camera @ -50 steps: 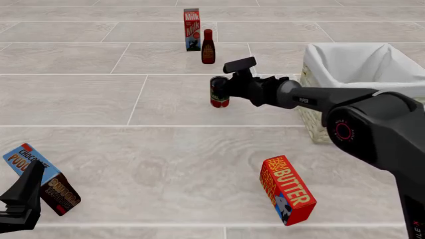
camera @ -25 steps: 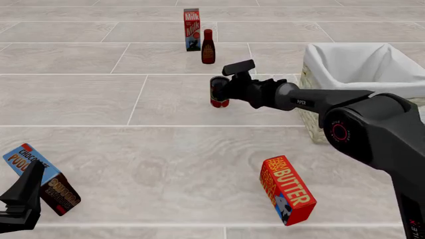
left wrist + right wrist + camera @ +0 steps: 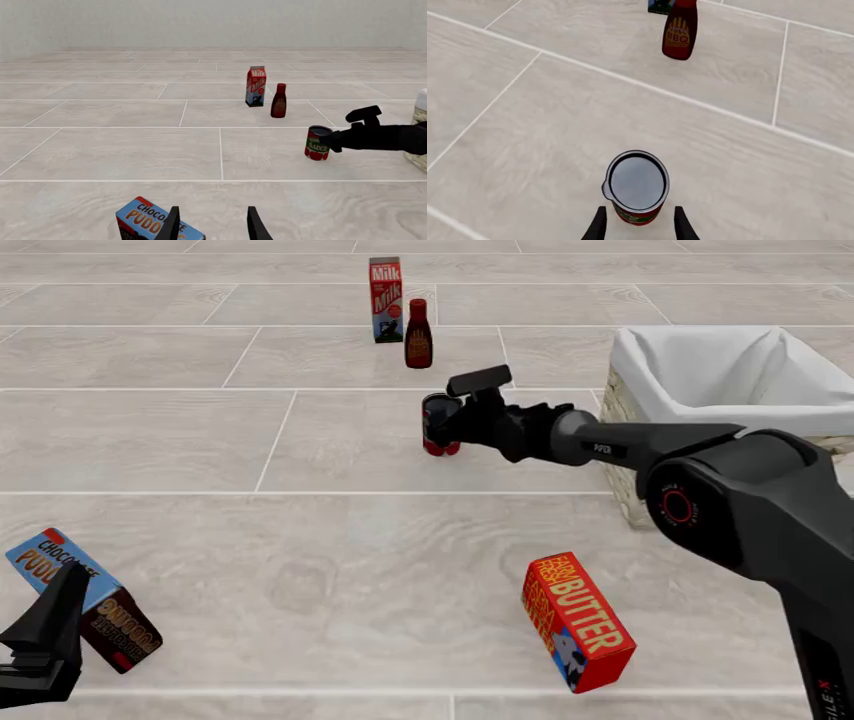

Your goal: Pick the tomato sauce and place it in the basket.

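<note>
The tomato sauce (image 3: 439, 426) stands upright left of the basket (image 3: 641, 502), between the right gripper's (image 3: 638, 226) spread fingers.

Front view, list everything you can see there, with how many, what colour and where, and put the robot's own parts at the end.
tomato sauce: one, red can with a green band, mid floor, between the right gripper's fingers
basket: one, pale wicker with white lining, right side
milk carton: one, blue, red and white, upright at the far middle
BBQ bottle: one, dark red-brown with red cap, just right of the milk carton
butter box: one, red with yellow lettering, near right, tilted
chocolate pudding box: one, blue and brown, near left
floor: one, pale grey tiled surface
right gripper: one, black, around the can; grip not clear
left gripper: one, black, near left corner over the pudding box, open
</note>
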You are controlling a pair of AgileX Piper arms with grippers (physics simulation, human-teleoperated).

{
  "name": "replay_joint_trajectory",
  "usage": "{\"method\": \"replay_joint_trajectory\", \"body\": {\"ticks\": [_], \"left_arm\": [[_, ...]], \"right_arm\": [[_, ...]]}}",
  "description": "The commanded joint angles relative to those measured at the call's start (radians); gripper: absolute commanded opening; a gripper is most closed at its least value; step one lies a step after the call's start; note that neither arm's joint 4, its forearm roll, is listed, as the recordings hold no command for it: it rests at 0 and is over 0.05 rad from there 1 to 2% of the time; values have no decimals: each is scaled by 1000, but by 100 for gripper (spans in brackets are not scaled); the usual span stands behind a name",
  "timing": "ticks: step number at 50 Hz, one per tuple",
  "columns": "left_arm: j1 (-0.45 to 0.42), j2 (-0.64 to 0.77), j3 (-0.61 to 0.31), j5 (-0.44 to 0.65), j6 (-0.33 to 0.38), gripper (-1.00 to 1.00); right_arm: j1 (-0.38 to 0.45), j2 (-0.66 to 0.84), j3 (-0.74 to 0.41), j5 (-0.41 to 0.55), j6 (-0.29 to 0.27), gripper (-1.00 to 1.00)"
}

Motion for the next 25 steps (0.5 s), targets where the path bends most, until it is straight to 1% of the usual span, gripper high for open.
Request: {"method": "replay_joint_trajectory", "body": {"ticks": [1,25], "left_arm": [[0,0,0,0,0,100],[0,0,0,0,0,100]], "right_arm": [[-1,14,-8,-2,5,100],[3,30,-18,1,9,100]]}}
